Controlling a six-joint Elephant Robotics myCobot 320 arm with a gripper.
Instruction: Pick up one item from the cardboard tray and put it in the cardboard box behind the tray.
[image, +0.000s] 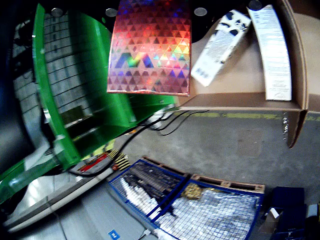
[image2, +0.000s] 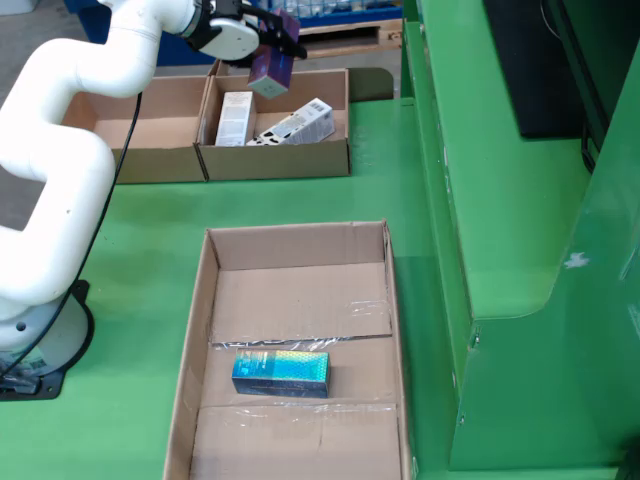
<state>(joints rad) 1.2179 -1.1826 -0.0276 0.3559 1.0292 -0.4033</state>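
The green work surface (image2: 300, 200) carried a flat cardboard tray (image2: 200, 330) holding one glossy teal box (image2: 281, 373), and behind it an open cardboard box (image2: 275, 160) containing two white cartons (image2: 236, 117). The white arm (image2: 60, 150) reached over that box. Its gripper (image2: 268, 40) was clamped on a holographic, triangle-patterned box (image: 150, 47) suspended above the cartons.

One camera stands off high, looking steeply down across my green desk (image2: 140, 250) at my arm (image2: 60, 150), the tray (image2: 300, 250) and the far box (image2: 280, 160). The other rides on my pincer, close and tilted. Both views share that box (image: 295, 60).
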